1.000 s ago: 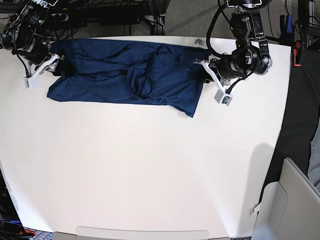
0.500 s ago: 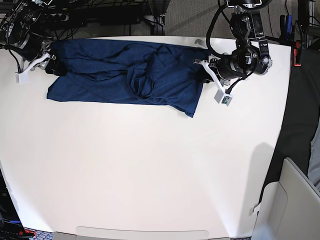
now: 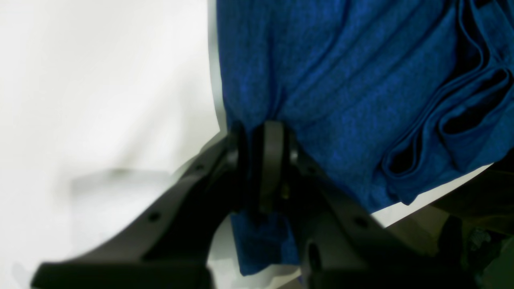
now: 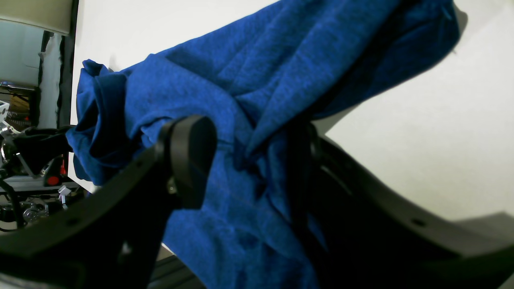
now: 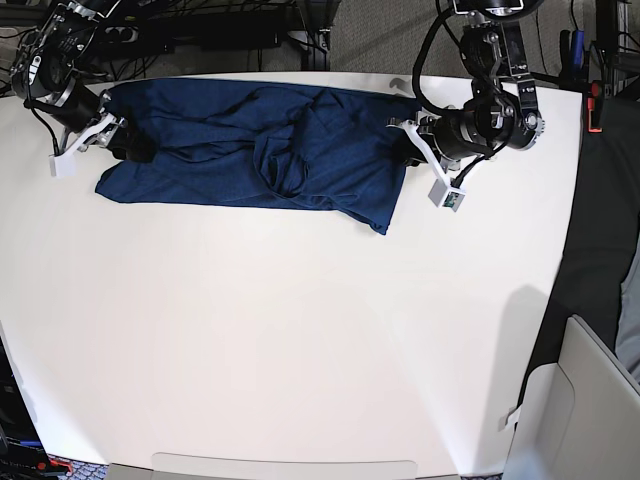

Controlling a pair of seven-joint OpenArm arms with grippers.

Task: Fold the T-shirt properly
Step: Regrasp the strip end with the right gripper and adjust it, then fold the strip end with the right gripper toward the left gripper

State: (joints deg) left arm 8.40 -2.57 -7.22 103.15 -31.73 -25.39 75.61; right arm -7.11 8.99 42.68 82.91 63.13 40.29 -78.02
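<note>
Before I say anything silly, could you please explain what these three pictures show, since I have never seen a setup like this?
It is a robot with two arms, meant to fold the T-shirt, the navy garment lying crumpled on the white table. One picture looks down from above; the other two come from cameras on each wrist, looking along the black fingers. In the overhead view the left gripper is on the picture's right; its wrist view shows it pinched shut on the shirt's edge. The right gripper is on the picture's left; its fingers stand apart with cloth bunched between them, not clamped.
</note>
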